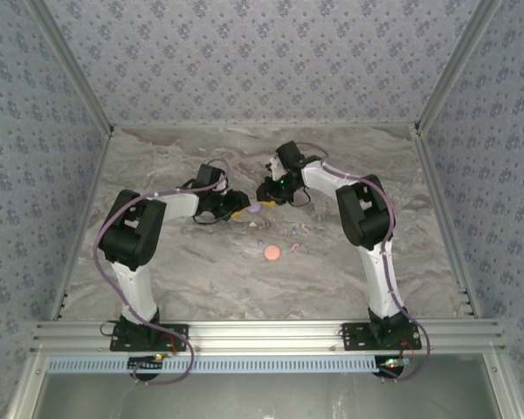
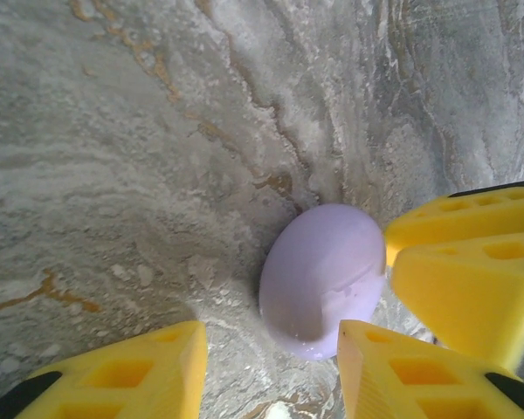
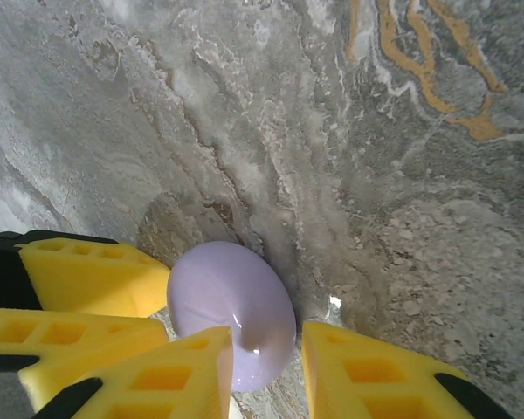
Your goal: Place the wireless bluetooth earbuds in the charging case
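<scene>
Presumably to open it, your left gripper [image 2: 271, 336] stands part-open around the lavender egg-shaped plastic charging case [image 2: 323, 275] while your right gripper [image 3: 266, 336] sits narrow about its end, grip unconfirmed.

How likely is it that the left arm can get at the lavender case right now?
Likely yes: the lavender case sits right before the left gripper, whose jaws stand open, though the right gripper crowds one side.
</scene>
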`<action>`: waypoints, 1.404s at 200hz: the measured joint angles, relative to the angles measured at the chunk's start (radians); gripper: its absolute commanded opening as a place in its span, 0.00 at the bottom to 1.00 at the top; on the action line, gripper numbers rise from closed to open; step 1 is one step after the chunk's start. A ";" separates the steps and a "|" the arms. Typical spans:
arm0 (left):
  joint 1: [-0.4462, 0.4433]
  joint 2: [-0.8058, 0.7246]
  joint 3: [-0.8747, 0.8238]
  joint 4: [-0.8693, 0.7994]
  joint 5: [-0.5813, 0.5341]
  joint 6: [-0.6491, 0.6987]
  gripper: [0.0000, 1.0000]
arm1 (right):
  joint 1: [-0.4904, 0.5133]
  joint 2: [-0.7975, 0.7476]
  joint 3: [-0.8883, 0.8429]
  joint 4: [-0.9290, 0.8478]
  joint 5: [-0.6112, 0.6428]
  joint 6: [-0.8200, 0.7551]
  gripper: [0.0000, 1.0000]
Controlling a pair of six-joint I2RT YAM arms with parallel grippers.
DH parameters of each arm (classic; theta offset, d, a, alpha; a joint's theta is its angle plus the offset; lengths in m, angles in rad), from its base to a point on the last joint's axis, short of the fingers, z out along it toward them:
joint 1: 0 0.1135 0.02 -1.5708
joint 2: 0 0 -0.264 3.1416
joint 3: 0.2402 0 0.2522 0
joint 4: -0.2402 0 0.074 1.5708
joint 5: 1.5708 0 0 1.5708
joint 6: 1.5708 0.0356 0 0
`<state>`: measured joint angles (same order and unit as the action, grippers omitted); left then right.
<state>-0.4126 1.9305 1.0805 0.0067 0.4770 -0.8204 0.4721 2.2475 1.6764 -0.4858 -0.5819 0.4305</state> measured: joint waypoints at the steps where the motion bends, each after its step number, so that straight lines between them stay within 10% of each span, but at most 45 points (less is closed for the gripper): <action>1: 0.000 0.001 0.001 0.001 0.000 -0.001 0.42 | 0.000 0.000 0.000 0.000 0.000 0.000 0.28; 281: -0.011 0.069 0.004 0.188 0.069 -0.135 0.29 | -0.016 0.002 -0.051 0.095 -0.056 0.079 0.22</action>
<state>-0.4240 1.9995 1.0847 0.1947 0.5461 -0.9558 0.4557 2.2494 1.6257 -0.3908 -0.6376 0.5091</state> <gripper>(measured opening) 0.305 0.221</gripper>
